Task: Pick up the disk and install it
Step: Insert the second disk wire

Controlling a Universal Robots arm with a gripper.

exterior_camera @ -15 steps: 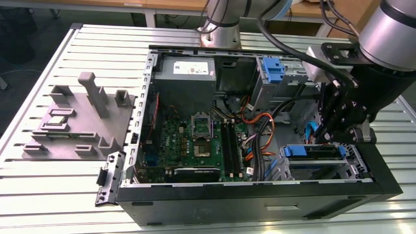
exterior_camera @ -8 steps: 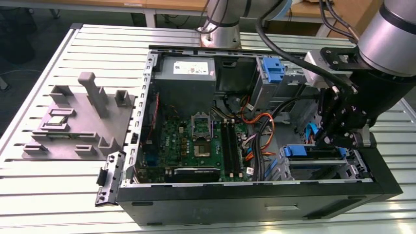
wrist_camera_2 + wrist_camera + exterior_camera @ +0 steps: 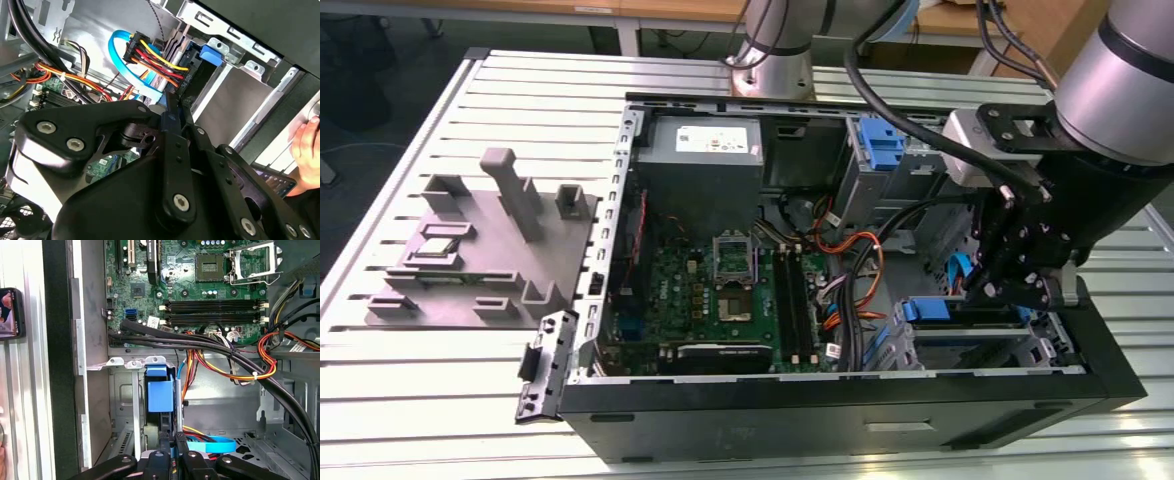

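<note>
The disk shows as a blue carrier end [image 3: 160,390] set in the drive bay at the case's front corner on the exterior view's right [image 3: 927,310]; its metal body is hidden in the bay. My gripper [image 3: 1007,290] hangs over that bay, just beside the blue end. In both wrist views the black fingertips [image 3: 179,442] [image 3: 170,107] are drawn close together, shut, with a sliver of blue between them. I cannot make out whether that sliver is the carrier or the light-blue data cable [image 3: 212,445] [image 3: 125,60] behind it.
The open computer case [image 3: 854,385] lies on a slatted table. A grey power-supply box [image 3: 700,150] and a blue bracket [image 3: 881,145] sit at its far side. Thick black and coloured cables [image 3: 220,352] cross near the bay. A grey fixture [image 3: 480,250] stands on the exterior view's left. A hand [image 3: 307,145] is near a phone [image 3: 272,180].
</note>
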